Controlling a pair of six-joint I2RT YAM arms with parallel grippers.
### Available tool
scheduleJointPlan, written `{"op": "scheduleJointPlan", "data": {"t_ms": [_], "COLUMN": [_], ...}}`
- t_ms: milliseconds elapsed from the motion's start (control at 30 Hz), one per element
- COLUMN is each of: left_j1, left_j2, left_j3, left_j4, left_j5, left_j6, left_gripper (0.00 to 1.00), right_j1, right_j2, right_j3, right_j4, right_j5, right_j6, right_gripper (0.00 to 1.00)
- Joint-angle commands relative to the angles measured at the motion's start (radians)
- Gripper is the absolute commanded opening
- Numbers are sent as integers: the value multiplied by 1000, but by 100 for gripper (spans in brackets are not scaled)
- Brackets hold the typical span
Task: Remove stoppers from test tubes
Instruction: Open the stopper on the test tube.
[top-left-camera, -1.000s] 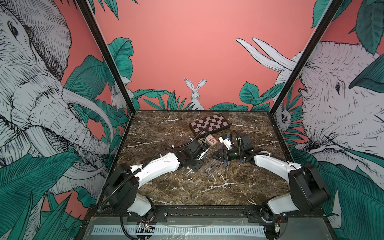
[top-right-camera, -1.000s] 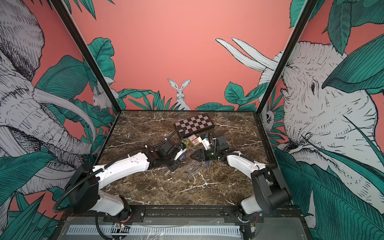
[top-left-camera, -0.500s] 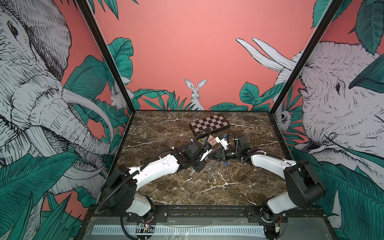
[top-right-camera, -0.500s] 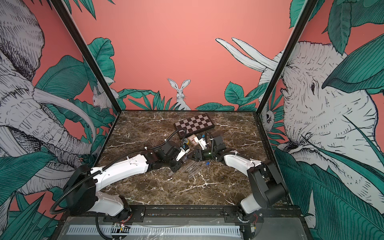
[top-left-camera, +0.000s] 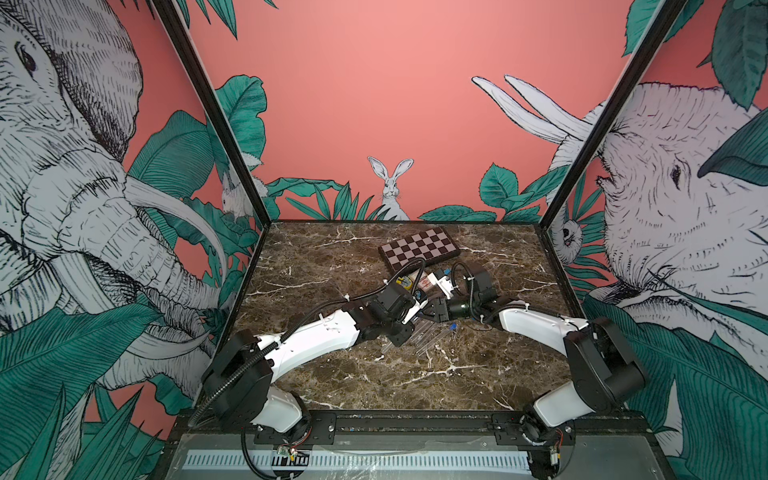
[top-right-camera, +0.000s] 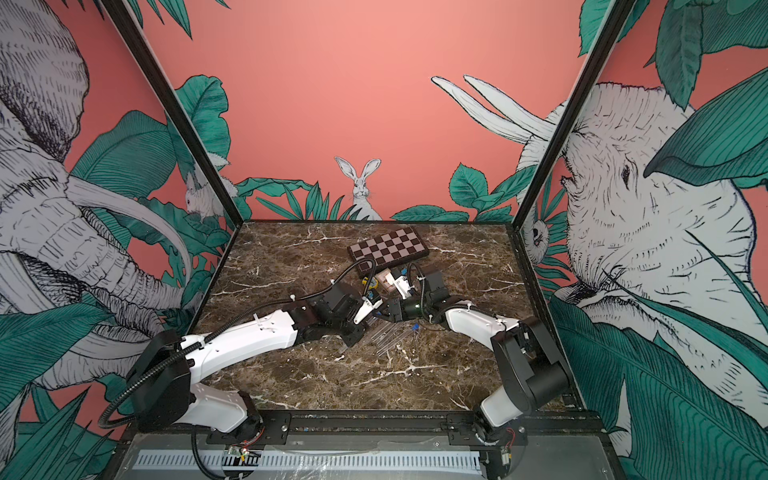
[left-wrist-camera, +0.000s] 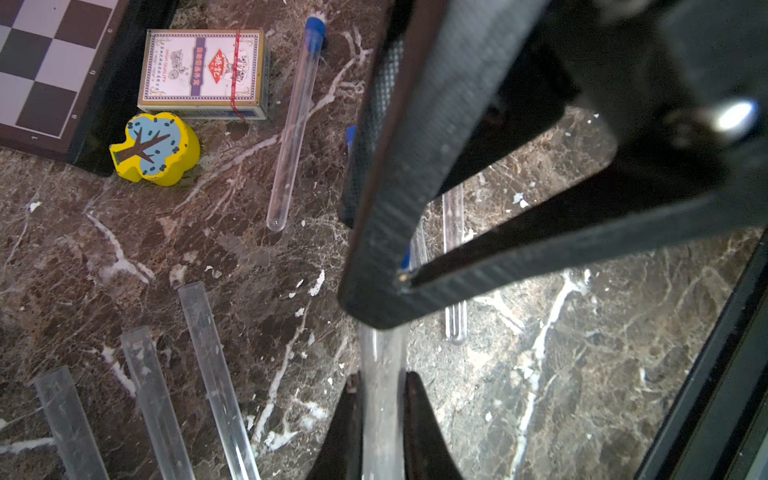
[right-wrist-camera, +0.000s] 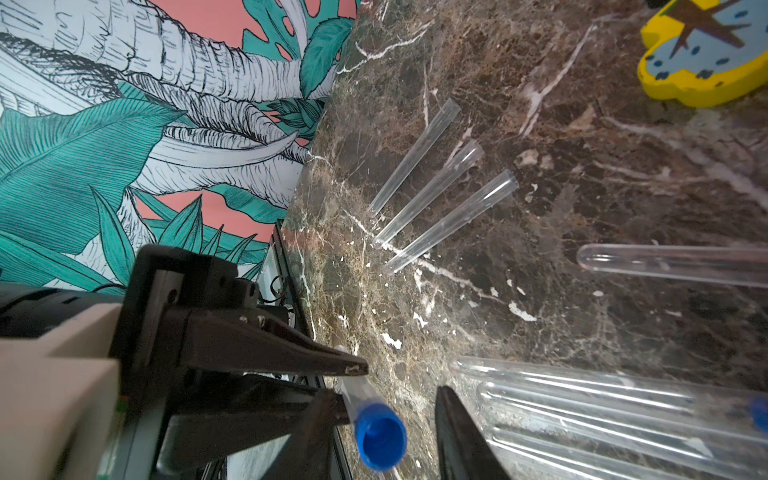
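My left gripper (left-wrist-camera: 382, 399) is shut on a clear test tube (left-wrist-camera: 382, 353), held above the marble. That tube's blue stopper (right-wrist-camera: 380, 436) sits between the fingers of my right gripper (right-wrist-camera: 384, 390). The right gripper is open, with a gap still showing beside the stopper. In both top views the two grippers (top-left-camera: 422, 313) (top-right-camera: 376, 313) meet tip to tip at the table's middle. Three unstoppered test tubes (right-wrist-camera: 432, 195) lie side by side. Other test tubes (right-wrist-camera: 623, 399) lie next to my right gripper. One stoppered test tube (left-wrist-camera: 295, 124) lies beside the card box. A loose stopper (top-left-camera: 453, 327) rests on the marble.
A chessboard (top-left-camera: 419, 249) lies at the back middle. In front of it are a box of playing cards (left-wrist-camera: 203, 72) and a yellow tree-shaped toy (left-wrist-camera: 153, 147). Patterned walls close in the left, right and back sides of the marble table (top-left-camera: 332, 374).
My right gripper has moved left to meet the left gripper, and its jaws have narrowed around the stopper. The left gripper has kept hold of its tube.
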Motion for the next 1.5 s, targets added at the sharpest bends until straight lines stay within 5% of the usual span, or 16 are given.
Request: {"op": "scheduleJointPlan", "data": {"t_ms": [0,1000,1467], "left_j1": [-5,-5,-5], "left_j2": [-28,-13,-12], "left_j3": [-2,4,-13], "left_j4": [17,-8,-28], "left_j5": [0,-50,-103], "left_j6": [12,24,30], "left_gripper": [8,7,6], "right_j1": [6,6,6], "right_j2": [-4,-5,-11], "right_j3": [16,22,27], "right_j4": [38,41,184], "right_j5": [-27,-55,-109], "right_j6": [-1,1,113], "right_gripper": [34,13,7]}}
